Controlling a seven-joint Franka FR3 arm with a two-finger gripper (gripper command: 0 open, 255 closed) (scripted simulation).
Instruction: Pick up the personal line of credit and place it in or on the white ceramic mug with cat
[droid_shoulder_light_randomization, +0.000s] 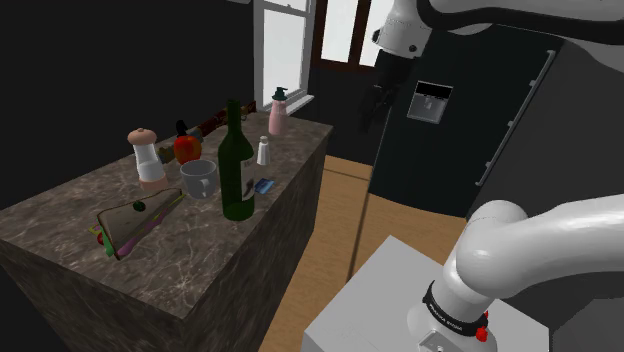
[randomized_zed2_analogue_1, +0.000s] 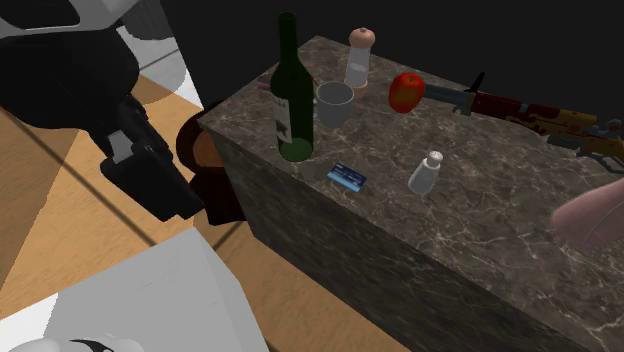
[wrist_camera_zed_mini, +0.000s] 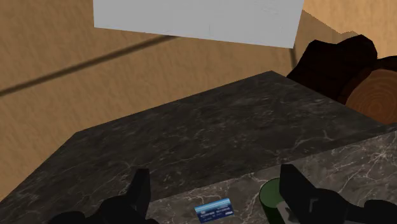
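Dark marbled tabletop (droid_shoulder_light_randomization: 70, 215) is pretty loaded: green bottle (droid_shoulder_light_randomization: 236, 165) with a small blue card (randomized_zed2_analogue_1: 347, 176) just beside it, grey mug (droid_shoulder_light_randomization: 198, 179) near the bottle, a sandwich (droid_shoulder_light_randomization: 135, 222) lying flat, grinder (droid_shoulder_light_randomization: 149, 157), red apple (randomized_zed2_analogue_1: 406, 91), little shaker (randomized_zed2_analogue_1: 426, 173), pink soap dispenser (droid_shoulder_light_randomization: 278, 111).

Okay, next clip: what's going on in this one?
A white Franka arm has its gripper open in the air, off to the side of a dark marble counter, holding nothing. The small blue card lies flat on the counter near a green wine bottle, untouched. The pale mug stands next to the bottle.
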